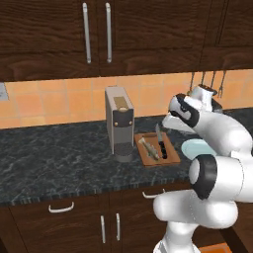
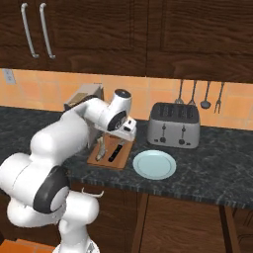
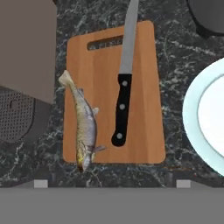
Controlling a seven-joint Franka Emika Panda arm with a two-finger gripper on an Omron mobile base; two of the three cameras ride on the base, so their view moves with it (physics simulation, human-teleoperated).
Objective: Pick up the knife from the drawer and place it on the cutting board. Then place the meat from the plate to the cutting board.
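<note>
Meat [image 3: 85,127] lies on the cutting board [image 3: 144,87] below the jaws, beside the knife [image 3: 123,83]. The gripper [image 3: 112,186] is wide open and holds nothing. If it drops low, it could bump the meat's tail off the board's edge.

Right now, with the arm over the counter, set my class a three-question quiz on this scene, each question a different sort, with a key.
1. True or false: the meat lies on the plate.
2. The knife rests on: A the cutting board, B the toaster, C the coffee machine.
3. Fill in: the gripper's jaws are ____.

Key: 1 false; 2 A; 3 open.
</note>
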